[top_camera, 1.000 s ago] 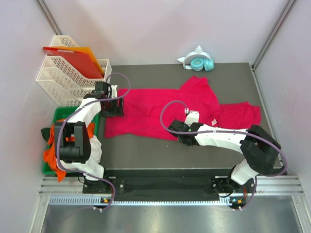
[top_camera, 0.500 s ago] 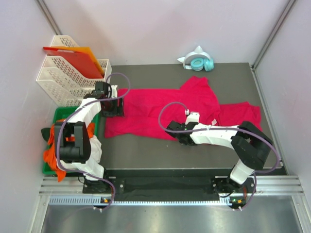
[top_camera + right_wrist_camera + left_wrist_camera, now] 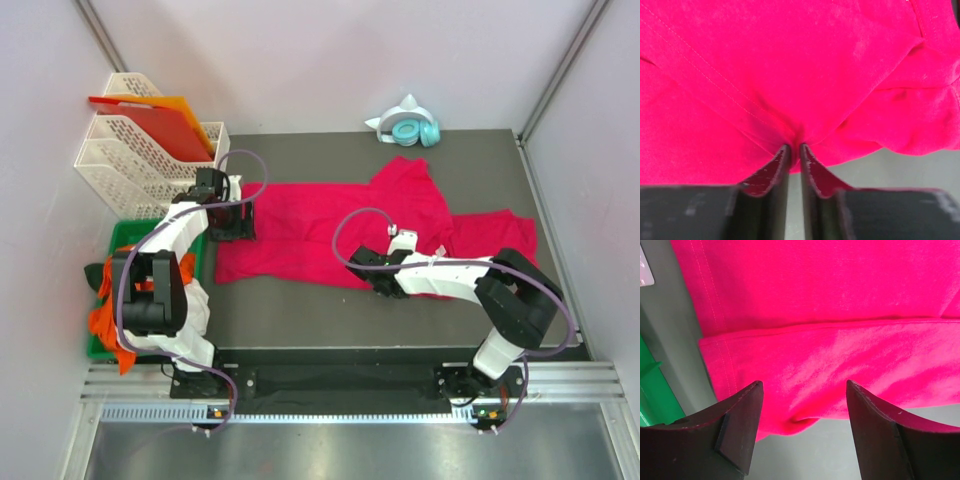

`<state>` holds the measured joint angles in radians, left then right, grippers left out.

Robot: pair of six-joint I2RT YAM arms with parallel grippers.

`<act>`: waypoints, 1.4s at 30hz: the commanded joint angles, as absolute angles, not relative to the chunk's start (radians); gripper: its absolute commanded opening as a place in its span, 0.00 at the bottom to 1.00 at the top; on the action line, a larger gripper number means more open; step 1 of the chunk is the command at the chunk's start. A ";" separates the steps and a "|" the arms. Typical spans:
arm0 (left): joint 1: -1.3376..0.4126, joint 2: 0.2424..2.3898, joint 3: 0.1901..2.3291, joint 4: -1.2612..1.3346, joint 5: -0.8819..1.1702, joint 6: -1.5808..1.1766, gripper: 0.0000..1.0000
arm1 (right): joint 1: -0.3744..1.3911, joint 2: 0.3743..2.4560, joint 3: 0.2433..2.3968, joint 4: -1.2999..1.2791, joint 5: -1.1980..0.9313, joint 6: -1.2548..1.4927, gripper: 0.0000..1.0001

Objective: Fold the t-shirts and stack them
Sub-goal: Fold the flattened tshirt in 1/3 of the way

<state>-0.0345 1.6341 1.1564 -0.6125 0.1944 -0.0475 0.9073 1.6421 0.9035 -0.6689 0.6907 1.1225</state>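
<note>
Closure is the change: the right gripper (image 3: pixel 794 150), half open a second ago, now pinches a fold at the near hem of the t-shirt (image 3: pixel 320 215), which lies spread across the table (image 3: pixel 300 320) (more pink cloth trails off to the right). The left gripper (image 3: pixel 804 385) hangs with fingers wide apart over the shirt's left edge, holding nothing. With that hem secured, a fold looks ready to begin.

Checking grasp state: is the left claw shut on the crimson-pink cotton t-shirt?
No, the left claw stands wide open over the crimson-pink cotton t-shirt.
</note>
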 commanded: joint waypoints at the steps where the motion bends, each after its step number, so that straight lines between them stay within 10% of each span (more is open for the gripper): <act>1: -0.032 1.628 1.172 -0.603 0.204 -0.054 0.72 | 0.896 1.611 0.896 -0.650 0.698 1.127 0.08; 42: -0.032 1.681 1.180 -0.606 0.195 -0.052 0.70 | 0.509 1.772 1.269 -0.549 0.703 0.798 0.00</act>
<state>-0.0345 1.6760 1.1564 -0.6128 0.2012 -0.0505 0.5480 1.7535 1.2060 -0.6102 0.7029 0.8356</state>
